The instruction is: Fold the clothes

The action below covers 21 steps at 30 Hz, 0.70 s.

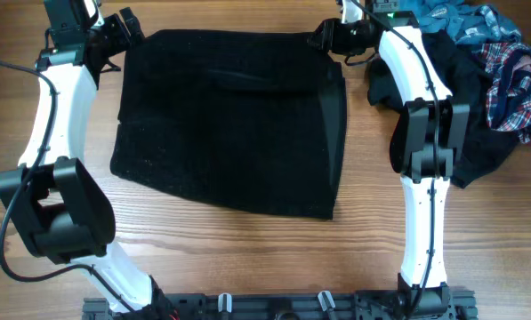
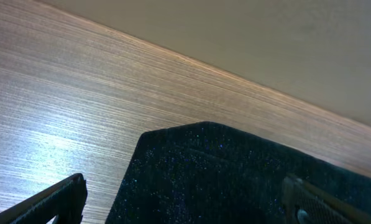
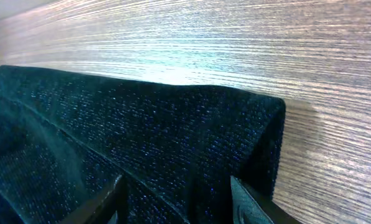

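**Black garment** (image 1: 229,124): large and textured, spread flat at the middle of the wooden table (image 1: 247,258), with its right side doubled over.

**Left hand** (image 1: 114,40): at the garment's far left corner. Its fingers (image 2: 54,199) are wide apart and hold nothing; the corner of the cloth lies on the table below them.

**Right hand** (image 1: 332,37): at the far right corner. Its fingers (image 3: 107,199) sit astride the folded edge; whether they pinch it cannot be told.

**Far right of table:** a heap of a teal-blue piece (image 1: 443,20), a plaid shirt (image 1: 514,80) and a second black piece (image 1: 478,142).
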Each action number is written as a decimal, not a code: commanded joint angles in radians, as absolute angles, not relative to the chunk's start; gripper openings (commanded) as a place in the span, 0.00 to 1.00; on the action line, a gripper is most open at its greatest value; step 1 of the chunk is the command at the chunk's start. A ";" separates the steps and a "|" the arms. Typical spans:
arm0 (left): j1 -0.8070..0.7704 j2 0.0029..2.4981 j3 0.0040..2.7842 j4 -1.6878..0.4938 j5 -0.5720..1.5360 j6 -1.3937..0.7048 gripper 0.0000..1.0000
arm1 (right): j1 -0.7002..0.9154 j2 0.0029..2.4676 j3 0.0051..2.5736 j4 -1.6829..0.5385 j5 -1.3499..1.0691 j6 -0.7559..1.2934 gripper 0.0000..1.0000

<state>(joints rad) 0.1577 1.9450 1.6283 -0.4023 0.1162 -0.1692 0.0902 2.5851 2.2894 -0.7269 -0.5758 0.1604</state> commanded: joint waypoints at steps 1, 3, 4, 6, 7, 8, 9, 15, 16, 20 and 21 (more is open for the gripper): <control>0.154 1.945 1.650 -0.405 0.103 -0.161 1.00 | 0.106 2.622 2.298 -0.733 -0.547 0.160 0.52; 0.154 1.945 1.650 -0.407 0.103 -0.160 1.00 | 0.112 2.626 2.298 -0.733 -0.546 0.159 0.51; 0.154 1.945 1.650 -0.407 0.103 -0.160 1.00 | 0.115 2.628 2.298 -0.734 -0.546 0.157 0.48; 0.154 1.945 1.650 -0.407 0.103 -0.160 1.00 | 0.121 2.629 2.298 -0.735 -0.538 0.157 0.45; 0.154 1.945 1.650 -0.407 0.103 -0.160 1.00 | 0.124 2.629 2.298 -0.732 -0.538 0.157 0.41; 0.154 1.945 1.650 -0.407 0.103 -0.160 1.00 | 0.126 2.629 2.298 -0.731 -0.535 0.157 0.38; 0.154 1.945 1.650 -0.408 0.103 -0.160 1.00 | 0.126 2.629 2.298 -0.731 -0.535 0.158 0.34; 0.154 1.945 1.650 -0.408 0.103 -0.160 1.00 | 0.125 2.629 2.298 -0.715 -0.521 0.158 0.10; 0.154 1.945 1.650 -0.408 0.103 -0.160 1.00 | 0.123 2.629 2.298 -0.705 -0.521 0.159 0.08; 0.154 1.945 1.650 -0.408 0.103 -0.161 1.00 | 0.118 2.627 2.298 -0.632 -0.533 0.157 0.04; 0.154 1.945 1.650 -0.408 0.103 -0.161 1.00 | 0.118 2.627 2.298 -0.613 -0.537 0.157 0.04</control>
